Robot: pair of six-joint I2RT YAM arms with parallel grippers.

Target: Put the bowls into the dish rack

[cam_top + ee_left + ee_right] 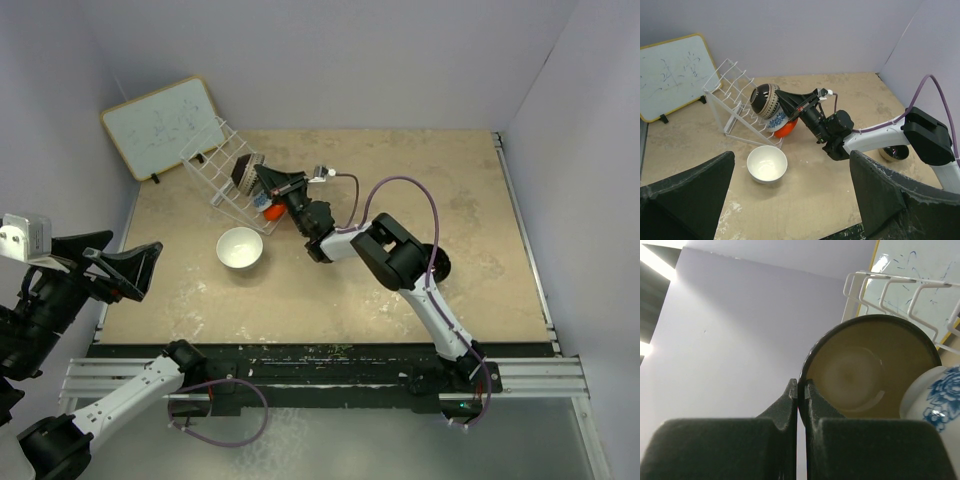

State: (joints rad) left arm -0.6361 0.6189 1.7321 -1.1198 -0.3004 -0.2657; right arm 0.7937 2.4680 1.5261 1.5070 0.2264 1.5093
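— What is your right hand doing?

— My right gripper [801, 390] has its two fingers pressed onto the rim of the brown-inside bowl [765, 100], one inside the lip and one outside. Pinching the edge lets me carry it on its side, opening towards my wrist. I judge that is how it must stand to slide between the dividers.

— And where is the bowl?

— Up against the wires of the dish rack [732, 95], near its middle, lifted off the table [400, 160]. I cannot tell whether it already rests in a slot. Just below it sits the blue-and-white bowl [776, 122], and under that the orange-red bowl [786, 131], so I hold mine high to clear them.

— What does it look like?

— Matte tan-brown inside with a thin dark lip. Outside it is glossy and dark, with a pale patterned band near the rim.

— And the rest?

— The white bowl [240, 247] stands upright on the table just beside the rack, not loaded. A dark glossy one, which I take for the black bowl [890, 152], peeks out behind my right forearm. My left gripper [136, 240] hangs at the near left edge, fingers spread wide, holding nothing. The whiteboard [165, 125] leans behind the rack
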